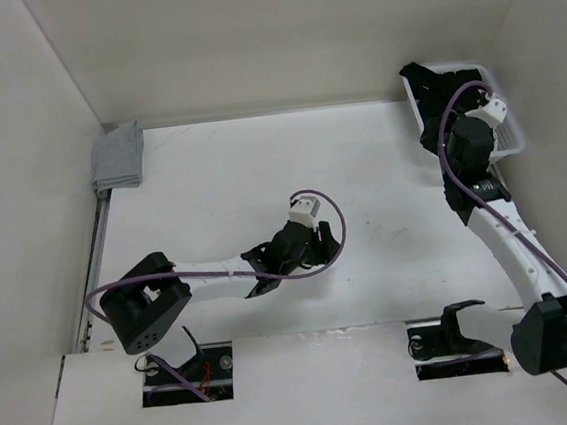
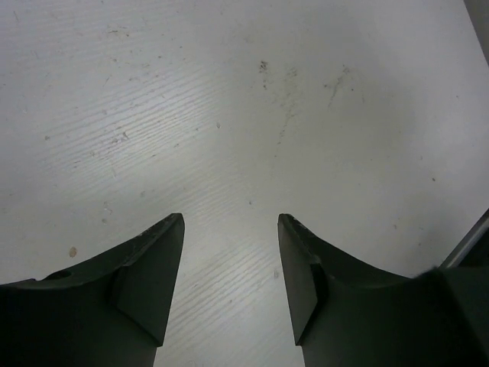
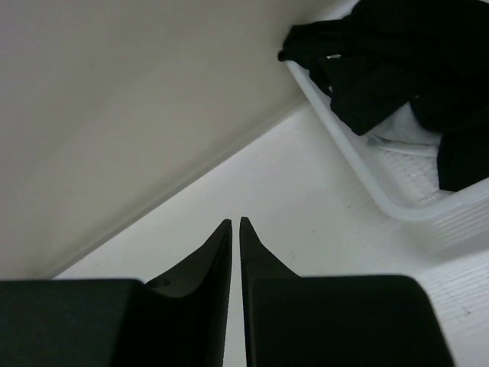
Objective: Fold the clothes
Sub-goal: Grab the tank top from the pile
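Currently the right gripper (image 3: pixel 235 223) is hovering just short of the white basket (image 3: pixel 397 206), its fingers drawn almost together with only a thin slit between them and nothing pinched there. Narrow jaws like these are probably suiting a pluck at thin fabric, though they are not yet touching any. Just beyond them the black T-shirt (image 3: pixel 397 53) is lying crumpled inside the basket, one dark fold spilling over the far rim. In the overhead view the basket is sitting at the far right corner of the table (image 1: pixel 379 163), with the right arm reaching out to it.

The left gripper (image 2: pixel 231 222) is holding its fingers about half open over bare tabletop near the middle, gripping nothing. It seems to be waiting where the shirt would have to be spread, well apart from the basket. A small grey folded cloth (image 1: pixel 117 156) is resting at the far left corner, away from both arms. Folding is not yet underway; by my reading, lifting the shirt out comes first.
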`<state>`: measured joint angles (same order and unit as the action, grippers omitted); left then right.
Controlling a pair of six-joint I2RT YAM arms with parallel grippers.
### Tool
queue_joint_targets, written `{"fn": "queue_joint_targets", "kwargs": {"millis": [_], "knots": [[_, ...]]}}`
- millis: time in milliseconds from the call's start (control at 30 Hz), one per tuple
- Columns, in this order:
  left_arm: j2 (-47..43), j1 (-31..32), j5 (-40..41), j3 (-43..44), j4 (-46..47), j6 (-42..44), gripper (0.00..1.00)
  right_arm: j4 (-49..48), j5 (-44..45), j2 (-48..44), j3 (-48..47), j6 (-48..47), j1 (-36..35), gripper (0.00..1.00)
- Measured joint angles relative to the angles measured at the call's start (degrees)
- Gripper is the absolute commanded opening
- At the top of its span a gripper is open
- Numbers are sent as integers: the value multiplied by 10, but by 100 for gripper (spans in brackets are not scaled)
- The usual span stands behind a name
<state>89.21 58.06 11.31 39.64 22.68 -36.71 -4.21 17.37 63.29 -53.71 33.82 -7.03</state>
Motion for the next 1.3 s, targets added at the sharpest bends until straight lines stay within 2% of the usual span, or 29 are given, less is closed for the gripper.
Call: {"fn": "queue_joint_targets", "kwargs": {"millis": [167, 333, 533, 767, 933, 1067, 1100, 1133, 1200, 1233, 1300], "knots": [[-10, -8, -9, -23, 17, 3, 51, 30, 18, 66, -34, 0, 26, 27], [-10, -5, -15, -26, 34, 4, 51, 37, 38, 156, -99, -7, 71, 43], [-10, -26, -19, -46, 54, 6, 51, 24, 42, 304, -198, -29, 138, 48], [-10, -53, -21, -52, 65, 7, 51, 52, 30, 529, -439, -130, 185, 58], [-8, -56, -26, -52, 72, 13, 51, 79, 14, 631, -564, -172, 190, 60], [4, -70, -27, -52, 77, 17, 51, 98, 3, 681, -622, -183, 190, 51], [7, -71, -27, -52, 76, 18, 51, 102, 0, 692, -637, -184, 190, 45], [11, -72, -28, -52, 76, 18, 51, 105, -2, 702, -648, -186, 190, 29], [14, -73, -30, -52, 75, 18, 51, 118, -6, 721, -675, -182, 190, 9], [15, -73, -30, -52, 75, 19, 51, 119, -9, 727, -682, -178, 190, 2], [15, -74, -30, -52, 76, 19, 51, 122, -13, 730, -684, -169, 191, 0]]}}
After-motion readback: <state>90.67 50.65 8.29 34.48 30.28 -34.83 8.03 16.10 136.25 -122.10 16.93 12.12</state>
